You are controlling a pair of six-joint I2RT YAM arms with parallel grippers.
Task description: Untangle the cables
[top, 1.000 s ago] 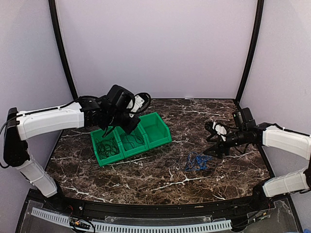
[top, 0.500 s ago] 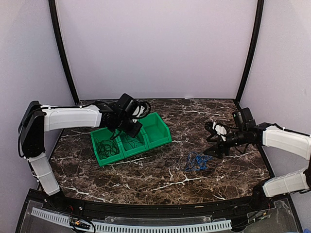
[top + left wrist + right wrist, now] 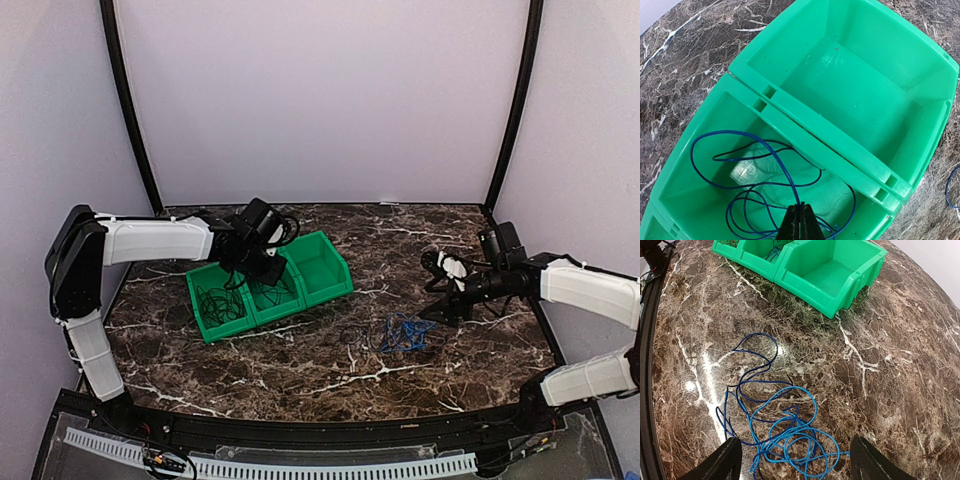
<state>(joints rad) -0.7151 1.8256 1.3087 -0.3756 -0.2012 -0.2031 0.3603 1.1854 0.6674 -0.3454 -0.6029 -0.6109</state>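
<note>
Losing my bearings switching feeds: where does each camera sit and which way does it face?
Top external: above and behind the bases, looking down on the table; left arm and right arm show.
Left wrist: on the left arm, looking down into the green bin; shut left pincer at bottom edge pinches a dark blue cable.
Right wrist: low over the table, facing the bin across the blue cable tangle; open right pincer fingers at bottom corners.
Shared: all three show the bin.

Smooth white shells cover the left arm (image 3: pixel 150 240) and right arm (image 3: pixel 590 285), with black joints and looping black wiring. The left tool (image 3: pixel 800 223) has thin black fingers; the right tool (image 3: pixel 795 460), broader black ones.
</note>
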